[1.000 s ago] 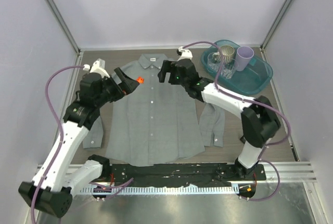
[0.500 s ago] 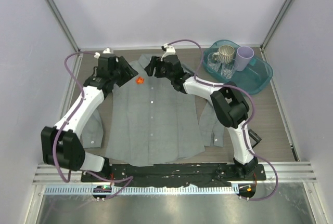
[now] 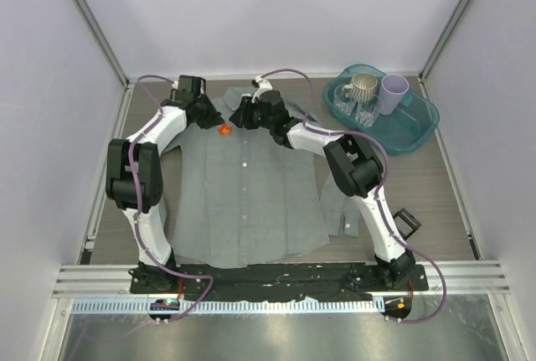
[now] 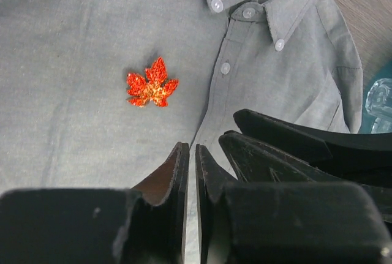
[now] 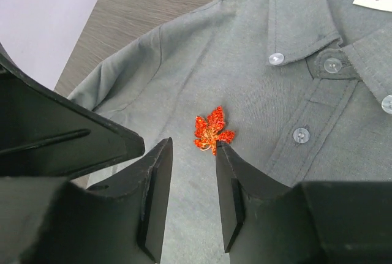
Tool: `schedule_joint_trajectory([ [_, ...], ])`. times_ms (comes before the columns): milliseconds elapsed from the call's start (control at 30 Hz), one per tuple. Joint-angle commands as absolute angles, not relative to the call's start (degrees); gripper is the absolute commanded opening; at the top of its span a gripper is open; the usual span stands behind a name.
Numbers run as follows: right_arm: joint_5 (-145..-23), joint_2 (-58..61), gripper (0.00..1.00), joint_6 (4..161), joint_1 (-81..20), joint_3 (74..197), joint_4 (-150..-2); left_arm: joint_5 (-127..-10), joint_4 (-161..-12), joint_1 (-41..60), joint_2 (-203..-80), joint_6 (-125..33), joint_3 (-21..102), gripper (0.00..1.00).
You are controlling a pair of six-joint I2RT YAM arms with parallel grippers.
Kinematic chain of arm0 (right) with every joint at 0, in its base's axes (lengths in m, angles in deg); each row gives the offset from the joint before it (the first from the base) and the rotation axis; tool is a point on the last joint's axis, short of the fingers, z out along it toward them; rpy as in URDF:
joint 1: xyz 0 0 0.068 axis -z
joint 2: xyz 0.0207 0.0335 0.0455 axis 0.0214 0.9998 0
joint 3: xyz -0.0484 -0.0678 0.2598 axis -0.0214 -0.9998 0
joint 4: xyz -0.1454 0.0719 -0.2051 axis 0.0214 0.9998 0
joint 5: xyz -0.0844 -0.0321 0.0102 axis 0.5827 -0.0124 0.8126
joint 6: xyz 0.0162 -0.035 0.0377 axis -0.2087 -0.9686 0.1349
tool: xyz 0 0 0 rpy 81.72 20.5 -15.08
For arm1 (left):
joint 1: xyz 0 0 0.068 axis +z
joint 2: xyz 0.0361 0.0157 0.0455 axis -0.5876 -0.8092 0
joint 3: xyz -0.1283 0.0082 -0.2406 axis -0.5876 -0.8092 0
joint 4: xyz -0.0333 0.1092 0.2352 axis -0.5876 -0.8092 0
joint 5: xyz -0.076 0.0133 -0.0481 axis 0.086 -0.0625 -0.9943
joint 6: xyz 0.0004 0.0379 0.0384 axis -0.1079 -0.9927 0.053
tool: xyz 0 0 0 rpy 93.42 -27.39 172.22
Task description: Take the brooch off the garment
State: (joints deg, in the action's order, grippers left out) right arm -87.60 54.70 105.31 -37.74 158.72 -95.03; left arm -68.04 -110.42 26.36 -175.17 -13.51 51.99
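Note:
The garment (image 3: 247, 193) is a grey button-up shirt lying flat, collar at the far side (image 4: 73, 43) (image 5: 245, 80). The brooch (image 3: 224, 129) is a red-orange leaf-shaped pin on the chest, left of the button line (image 4: 152, 84) (image 5: 213, 130). My left gripper (image 3: 209, 116) (image 4: 191, 147) hovers just short of the brooch, its jaws drawn to a thin slit with nothing between them. My right gripper (image 3: 241, 118) (image 5: 193, 143) comes from the other side, part open and empty; its right fingertip is still above the brooch's lower edge.
A teal tray (image 3: 423, 118) at the back right holds a mug (image 3: 363, 86), a glass and a purple cup (image 3: 394, 89). The two grippers stand close together, each in the other's wrist view. Enclosure walls and posts ring the table.
Both arms have swung in toward the collar and neared the brooch from either side. The left jaws went from wide open to nearly together; the right jaws narrowed partway.

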Motion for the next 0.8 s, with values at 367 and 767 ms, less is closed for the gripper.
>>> schedule_joint_trajectory([
  [367,-89.5,59.8,0.39,105.5,-37.2,166.4,-93.2,-69.0,-109.0,27.5,-182.3,-15.8,56.8,0.1],
  [767,-91.6,63.0,0.36,106.7,-37.2,169.4,-92.8,-66.6,-108.9,28.5,-186.6,-17.5,58.5,0.08],
])
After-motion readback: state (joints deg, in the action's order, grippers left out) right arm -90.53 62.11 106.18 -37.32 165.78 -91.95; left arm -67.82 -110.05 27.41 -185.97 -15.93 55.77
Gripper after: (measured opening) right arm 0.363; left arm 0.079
